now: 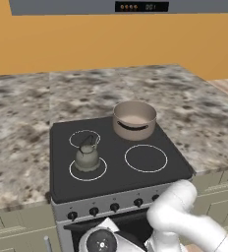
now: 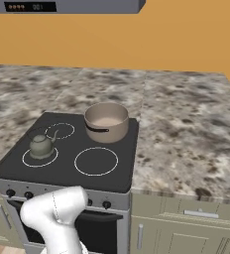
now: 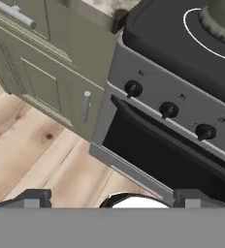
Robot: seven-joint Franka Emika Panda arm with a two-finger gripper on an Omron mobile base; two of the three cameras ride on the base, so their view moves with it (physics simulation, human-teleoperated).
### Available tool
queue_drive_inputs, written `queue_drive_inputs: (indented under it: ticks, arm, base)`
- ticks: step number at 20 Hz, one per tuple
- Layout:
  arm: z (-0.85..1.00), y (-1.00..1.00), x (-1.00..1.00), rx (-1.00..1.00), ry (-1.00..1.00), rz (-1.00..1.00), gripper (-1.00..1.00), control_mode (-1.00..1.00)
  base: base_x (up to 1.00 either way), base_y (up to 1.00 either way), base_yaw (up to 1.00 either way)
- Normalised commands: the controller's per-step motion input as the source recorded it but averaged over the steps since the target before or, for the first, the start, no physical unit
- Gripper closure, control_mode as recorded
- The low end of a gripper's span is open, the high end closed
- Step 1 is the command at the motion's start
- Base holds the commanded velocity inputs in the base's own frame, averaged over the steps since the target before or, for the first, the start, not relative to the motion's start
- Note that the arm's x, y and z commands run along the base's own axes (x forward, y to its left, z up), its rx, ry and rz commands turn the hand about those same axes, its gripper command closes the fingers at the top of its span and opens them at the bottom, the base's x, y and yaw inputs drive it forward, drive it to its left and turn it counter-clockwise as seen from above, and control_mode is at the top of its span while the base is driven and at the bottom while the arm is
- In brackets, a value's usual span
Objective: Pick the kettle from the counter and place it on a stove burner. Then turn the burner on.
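Gripper (image 3: 109, 198) hanging with fingers spread apart, empty, facing stove knobs (image 3: 168, 109) over wood floor (image 3: 27, 145) — kettle (image 1: 87, 156) sitting on stove burner (image 1: 88, 169), speckled counter (image 1: 22, 128) wrapping the cooktop, orange wall (image 1: 111, 44) behind.

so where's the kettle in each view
Left base view: kettle sits left of centre, inside the front-left burner ring on the cooktop.
Right base view: kettle is at the left, inside the same ring.
Hand view: its base shows at the top right corner, inside a white ring, above the knobs.
Shared landmark: that white burner ring around the kettle.
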Motion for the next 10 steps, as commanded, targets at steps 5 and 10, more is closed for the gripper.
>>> queue_drive_inputs:
  ticks: [5,10]
  arm:
    - [-0.57,-0.09,0.0,0.4,-0.5,0.17,-1.0,-1.0]
    - [-0.14,-0.14,-0.1,0.49,-0.57,0.1,-1.0,-1.0]
  base:
    - [0.0,0.0,0.0]
    - [0.0,0.0,0.0]
